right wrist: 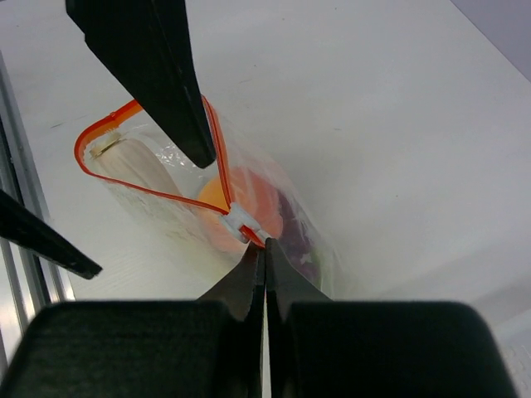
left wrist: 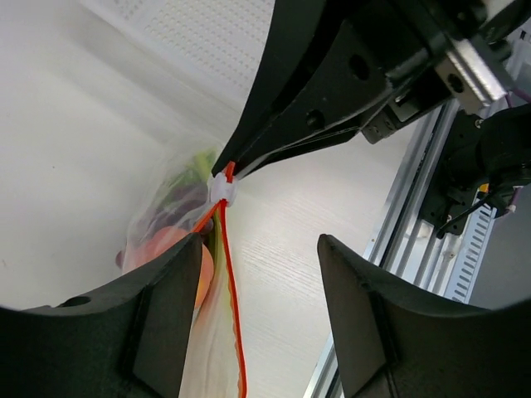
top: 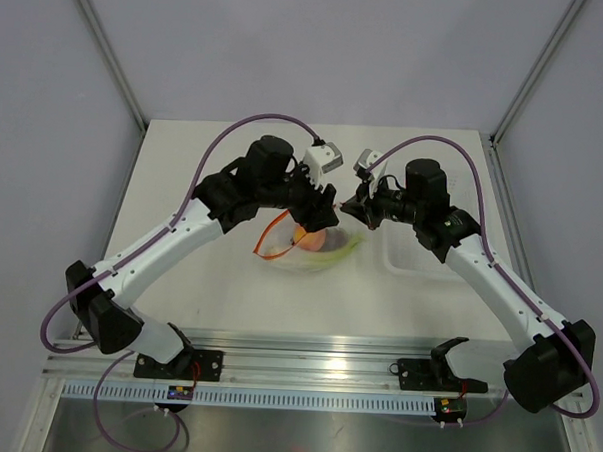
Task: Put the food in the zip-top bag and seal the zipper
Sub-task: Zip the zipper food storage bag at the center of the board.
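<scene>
— Orange-red, the zipper (right wrist: 153, 191) gapes in a loop at the zip-top bag's (top: 305, 258) left end. The bag lies lengthwise left to right on the table (top: 228, 303).
— Inside?
— A pale stalk (right wrist: 137, 166) at the mouth with its green end pointing right, a peach (right wrist: 232, 192), dark grapes (right wrist: 294, 236).
— Beyond it?
— The right gripper (right wrist: 264, 253) is pinched tight on the zipper's end beside the white slider (right wrist: 241, 220). The left gripper (left wrist: 260, 245) is spread wide, with the strip between its fingers. A clear tray (top: 420, 261) sits to the bag's right.
</scene>
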